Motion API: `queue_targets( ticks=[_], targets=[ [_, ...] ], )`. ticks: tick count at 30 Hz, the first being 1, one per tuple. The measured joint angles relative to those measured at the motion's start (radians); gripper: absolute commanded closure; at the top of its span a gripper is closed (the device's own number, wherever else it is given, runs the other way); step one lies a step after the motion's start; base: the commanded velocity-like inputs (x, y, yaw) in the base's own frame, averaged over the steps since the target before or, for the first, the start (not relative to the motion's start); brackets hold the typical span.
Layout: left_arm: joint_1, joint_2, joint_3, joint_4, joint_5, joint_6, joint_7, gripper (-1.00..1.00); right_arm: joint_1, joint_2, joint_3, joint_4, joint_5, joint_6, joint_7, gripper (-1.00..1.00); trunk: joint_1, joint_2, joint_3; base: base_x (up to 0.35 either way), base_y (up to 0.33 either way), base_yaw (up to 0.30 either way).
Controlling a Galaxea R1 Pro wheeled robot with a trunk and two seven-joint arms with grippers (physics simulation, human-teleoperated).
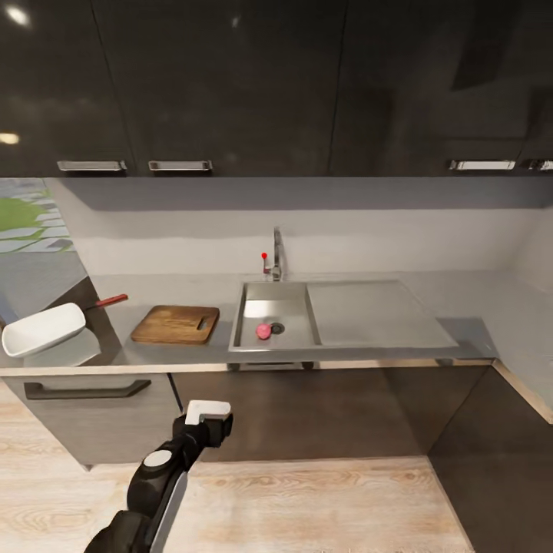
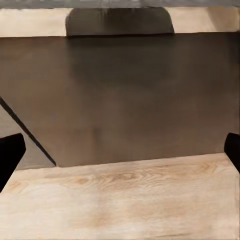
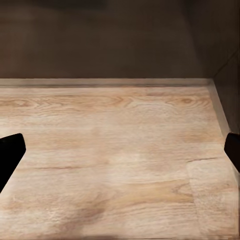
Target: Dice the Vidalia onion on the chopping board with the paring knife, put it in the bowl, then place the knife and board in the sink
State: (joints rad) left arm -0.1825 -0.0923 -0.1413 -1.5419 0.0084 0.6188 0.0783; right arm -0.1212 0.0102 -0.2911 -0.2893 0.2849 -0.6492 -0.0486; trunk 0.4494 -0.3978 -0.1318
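Grey metallic countertop (image 1: 192,355) carries the dark wooden chopping board (image 1: 175,324) near its front edge; the pink onion (image 1: 263,331) lies by the grey sink's (image 1: 250,342) drain. Both claws, left gripper (image 2: 120,150) and right gripper (image 3: 120,150), are held spread and empty, apparently for approach.

Left arm (image 1: 157,491) is showing at 6–7 o'clock in the head view: glossy black housings, a round light-grey joint cap on the side, and a pale grey strip running down the forearm link. A white, blocky, rounded-corner part (image 1: 206,411) is capping its far end. No cables, screws or markings resolving. Both wrist views are showing fingertips (image 2: 10,155) (image 3: 10,152) as plain matte black wedges at 9 and 3 o'clock, edges blurred.
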Motion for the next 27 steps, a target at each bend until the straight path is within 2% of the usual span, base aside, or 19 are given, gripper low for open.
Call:
queue_targets(
  ticks=[2, 5, 7, 10, 11, 12, 16, 17, 19, 21, 23, 24, 25, 27],
  targets=[
    [-0.057, -0.015, -0.017, -0.003, 0.0, 0.055, 0.0, -1.0, 0.0, 0.0, 0.0, 0.0, 0.0, 0.0, 0.0, -1.0, 0.0, 0.0, 0.0, 0.0, 0.0, -0.279],
    [-0.122, -0.032, -0.026, -0.003, 0.0, 0.088, 0.001, -1.0, 0.0, 0.0, 0.0, 0.0, 0.0, 0.0, 0.0, -1.0, 0.0, 0.0, 0.0, 0.0, 0.0, -0.286],
    [-0.181, -0.038, -0.028, -0.001, 0.001, 0.118, 0.003, -1.0, 0.0, 0.0, 0.0, 0.0, 0.0, 0.0, 0.0, -1.0, 0.0, 0.0, 0.0, 0.0, 0.0, -0.288],
    [-0.269, -0.042, -0.029, 0.005, 0.001, 0.199, 0.005, -1.0, 0.0, 0.0, 0.0, 0.0, 0.0, 0.0, 0.0, -1.0, 0.0, 0.0, 0.0, 0.0, 0.0, -0.266],
    [-0.332, -0.043, -0.029, 0.013, 0.0, 0.262, 0.006, -1.0, 0.0, 0.0, 0.0, 0.0, 0.0, 0.0, 0.0, -1.0, 0.0, 0.0, 0.0, 0.0, 0.0, -0.128],
    [-0.38, -0.044, -0.029, 0.02, 0.0, 0.29, 0.006, -1.0, 0.0, 0.0, 0.0, 0.0, 0.0, 0.0, -0.001, -1.0, 0.0, 0.0, 0.0, 0.0, 0.0, -0.103],
    [-0.459, -0.044, -0.029, 0.042, 0.002, 0.314, 0.007, -1.0, 0.0, 0.0, 0.0, 0.001, 0.0, 0.0, -0.001, -1.0, 0.0, 0.0, 0.0, 0.0, 0.0, -0.038],
    [-0.525, -0.044, -0.029, 0.103, 0.001, 0.319, 0.007, -1.0, 0.0, 0.0, 0.0, 0.001, 0.0, 0.0, -0.002, -1.0, 0.0, 0.0, 0.0, 0.0, 0.0, -0.007],
    [-0.574, -0.044, -0.028, 0.165, 0.002, 0.32, 0.007, -1.0, 0.0, 0.0, 0.0, 0.001, 0.001, 0.0, -0.002, -1.0, 0.0, 0.0, 0.0, 0.0, 0.0, -0.004],
    [-0.662, -0.044, -0.026, 0.329, 0.001, 0.316, 0.007, -1.0, 0.0, 0.001, 0.001, 0.001, 0.001, 0.0, -0.001, -1.0, 0.0, 0.0, 0.0, 0.0, 0.0, -0.002],
    [-0.711, -0.044, -0.025, 0.438, 0.001, 0.305, 0.007, -1.0, 0.0, 0.001, 0.003, 0.001, 0.001, 0.0, 0.0, -1.0, 0.0, 0.0, 0.0, 0.0, 0.0, 0.0],
    [-0.738, -0.045, -0.025, 0.507, 0.001, 0.289, 0.007, -1.0, 0.0, 0.001, 0.004, 0.001, 0.001, 0.0, 0.0, -1.0, 0.0, 0.0, 0.0, 0.0, 0.0, 0.0],
    [-0.773, -0.045, -0.024, 0.609, 0.001, 0.25, 0.007, -1.0, -0.001, 0.001, 0.005, 0.001, 0.002, 0.0, 0.001, -1.0, 0.0, 0.0, 0.0, 0.0, 0.0, 0.0],
    [-0.81, -0.046, -0.024, 0.741, 0.004, 0.176, 0.008, -1.0, 0.0, 0.001, 0.006, 0.001, 0.002, 0.002, 0.001, -1.0, 0.0, 0.0, 0.0, 0.0, 0.0, 0.0]
  ],
)
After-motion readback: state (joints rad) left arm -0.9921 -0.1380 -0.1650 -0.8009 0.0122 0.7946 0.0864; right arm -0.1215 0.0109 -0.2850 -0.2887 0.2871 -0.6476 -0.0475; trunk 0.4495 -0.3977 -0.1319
